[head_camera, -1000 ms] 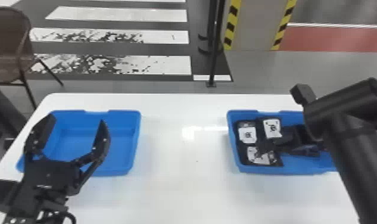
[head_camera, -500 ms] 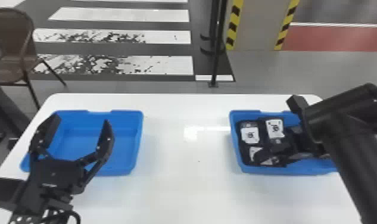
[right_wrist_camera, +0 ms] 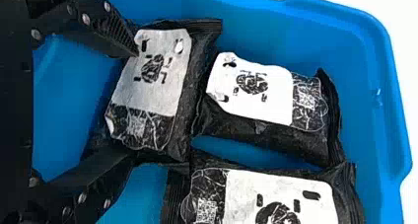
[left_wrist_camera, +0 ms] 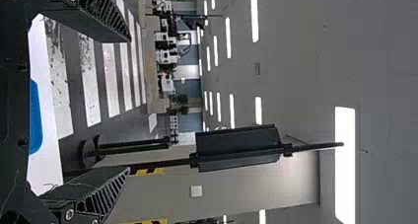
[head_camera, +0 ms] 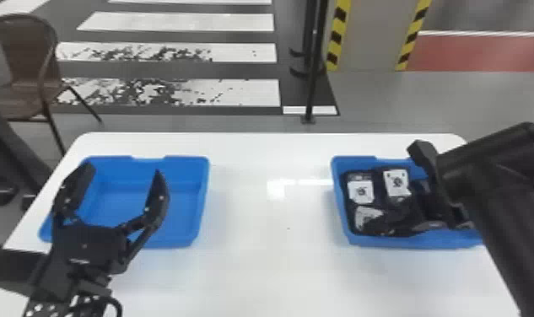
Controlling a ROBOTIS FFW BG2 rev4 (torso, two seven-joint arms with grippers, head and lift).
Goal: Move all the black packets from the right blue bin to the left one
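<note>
The left hand is high above the desk, its fingers wide apart, with nothing held. The right hand is over the right bin; its fingers are open around one black packet, and I cannot tell if they touch it. Two other packets lie close beside, labels upward.

Black arms, cylindrical joint, looped cable, silver screws, ribbed fingers.
</note>
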